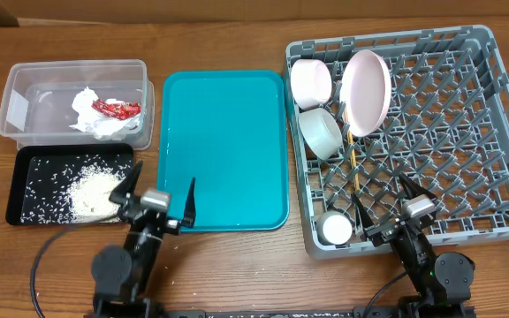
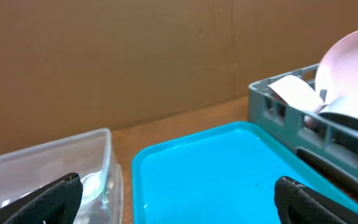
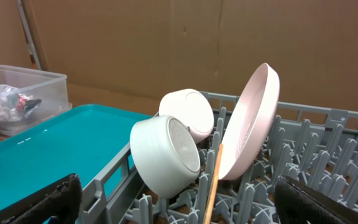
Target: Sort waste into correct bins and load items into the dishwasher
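Overhead, our left gripper (image 1: pixel 159 193) and right gripper (image 1: pixel 385 205) gape wide, holding nothing. Napkin (image 1: pixel 91 113) lies in the tub (image 1: pixel 16 99), rice (image 1: pixel 91 189) in the black tray (image 1: pixel 23 210), plate (image 1: pixel 365 90) in the rack (image 1: pixel 502 132). We judge sorting done, so we should back off gently, clear of the rack's rim.

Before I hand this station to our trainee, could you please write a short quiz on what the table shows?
1. True or false: the napkin lies in the black tray.
2. What holds the chopsticks? A) clear tub B) dish rack C) teal tray
3. Fill in: both the left gripper and the right gripper are ___.
Key: 1 false, it lies in the clear tub; 2 B; 3 open.
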Tool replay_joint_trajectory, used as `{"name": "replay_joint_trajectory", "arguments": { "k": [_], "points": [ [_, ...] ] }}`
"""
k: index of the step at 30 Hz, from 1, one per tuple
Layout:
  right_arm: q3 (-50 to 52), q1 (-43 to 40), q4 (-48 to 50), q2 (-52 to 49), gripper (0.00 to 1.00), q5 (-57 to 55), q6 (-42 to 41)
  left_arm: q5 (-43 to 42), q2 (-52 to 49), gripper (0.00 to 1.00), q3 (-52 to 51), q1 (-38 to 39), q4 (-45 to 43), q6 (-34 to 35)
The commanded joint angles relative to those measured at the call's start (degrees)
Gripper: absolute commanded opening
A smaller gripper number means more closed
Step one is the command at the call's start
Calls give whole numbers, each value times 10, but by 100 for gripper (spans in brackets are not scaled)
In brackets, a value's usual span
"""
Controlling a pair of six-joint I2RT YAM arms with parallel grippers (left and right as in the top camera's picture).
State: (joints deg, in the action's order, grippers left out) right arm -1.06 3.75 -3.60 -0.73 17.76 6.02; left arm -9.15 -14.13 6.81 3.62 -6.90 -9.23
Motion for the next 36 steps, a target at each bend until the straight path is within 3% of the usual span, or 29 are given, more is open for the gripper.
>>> {"name": "replay_joint_trajectory", "arguments": {
  "k": [1,9,36],
  "points": [
    [6,-3,3,6,100,-1,-2,16,61,100,-52,-21,-2,-11],
    [6,-3,3,6,100,-1,-2,21,141,100,-65,-31,110,-17],
    [6,-3,3,6,100,-1,-2,21,139,100,-65,-32,107,-19]
  ]
}}
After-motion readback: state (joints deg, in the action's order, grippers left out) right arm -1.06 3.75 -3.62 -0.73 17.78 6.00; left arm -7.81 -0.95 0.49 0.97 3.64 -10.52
